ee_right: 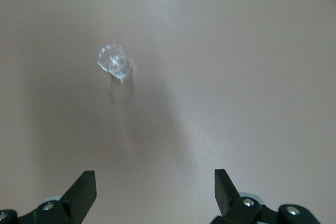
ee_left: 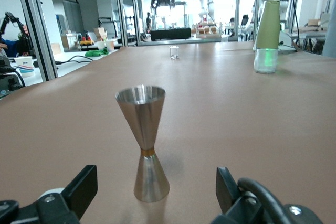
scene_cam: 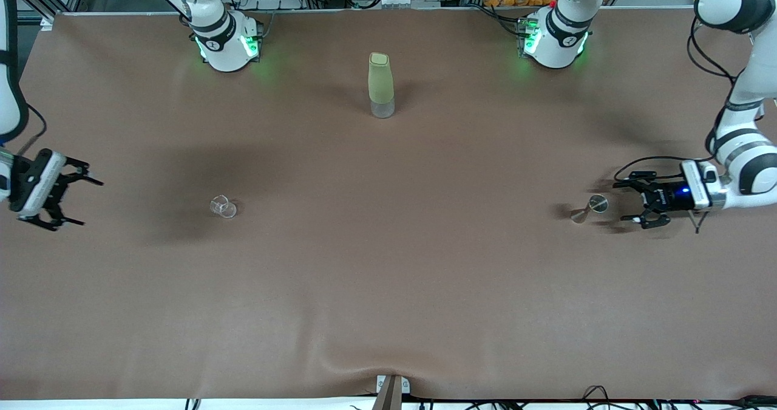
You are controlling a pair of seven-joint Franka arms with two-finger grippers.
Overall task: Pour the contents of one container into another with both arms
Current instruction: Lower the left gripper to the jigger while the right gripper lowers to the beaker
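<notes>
The left gripper [scene_cam: 631, 202], fingers spread and empty, sits low just beside the metal measuring cup [scene_cam: 590, 208] near the left arm's edge of the table [scene_cam: 388, 288], so the reach-to-grasp step seems in hand. Next it must close around the cup's narrow waist. The right gripper [scene_cam: 78, 197], also spread wide, moves over the other edge, well apart from the small glass [scene_cam: 223, 206].

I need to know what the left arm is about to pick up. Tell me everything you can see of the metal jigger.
The jigger is an hourglass-shaped double measuring cup of brushed steel with a thin copper-coloured band at its narrow waist. It stands upright on the brown table cover, wider cup up, toward the left arm's end. Nothing touches it; the left gripper sits just beside it, jaws open toward it.
</notes>
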